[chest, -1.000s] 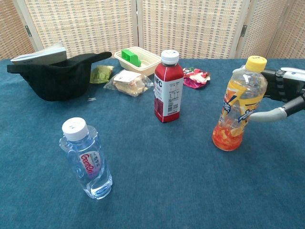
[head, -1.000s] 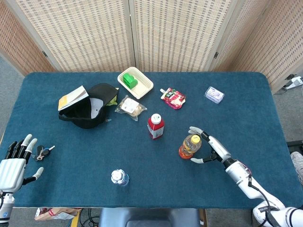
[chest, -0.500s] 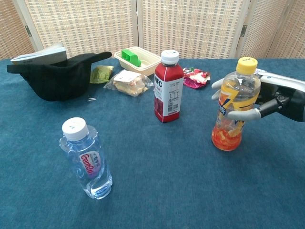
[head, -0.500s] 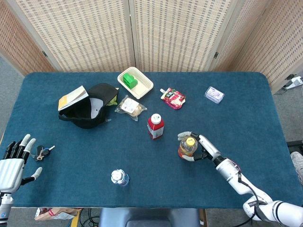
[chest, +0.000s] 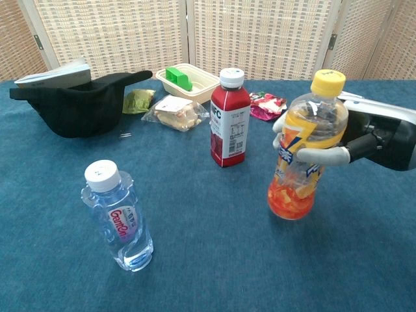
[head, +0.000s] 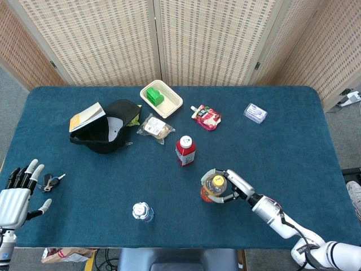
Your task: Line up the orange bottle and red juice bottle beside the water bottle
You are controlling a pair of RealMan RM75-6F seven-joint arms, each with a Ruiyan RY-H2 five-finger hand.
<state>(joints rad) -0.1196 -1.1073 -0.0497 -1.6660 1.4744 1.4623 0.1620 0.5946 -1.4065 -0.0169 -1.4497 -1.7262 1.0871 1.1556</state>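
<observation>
Right hand on the orange bottle, mid-table; left hand idle at the table's near left corner.

My right hand (chest: 351, 146) has its fingers (chest: 323, 156) wrapped round the orange bottle (chest: 301, 150), which stands close to upright, tilted slightly; I cannot tell from either view whether its base touches the blue cloth (head: 293, 130). In the head view the orange bottle (head: 213, 187) sits nearer me than the red juice bottle (head: 185, 151), a little to its right. The red juice bottle (chest: 229, 118) stands upright, apart from the hand. The water bottle (head: 142, 212) stands alone, well to the left of the orange one, near the front edge; chest view shows it upright (chest: 119, 218). My left hand (head: 17, 195) holds nothing, fingers spread, just beside a bunch of keys (head: 51, 181). At the back lie a black cap (head: 107, 132), a tray (head: 169, 105) holding a green block (head: 154, 95), and a snack packet (head: 155, 127).
</observation>
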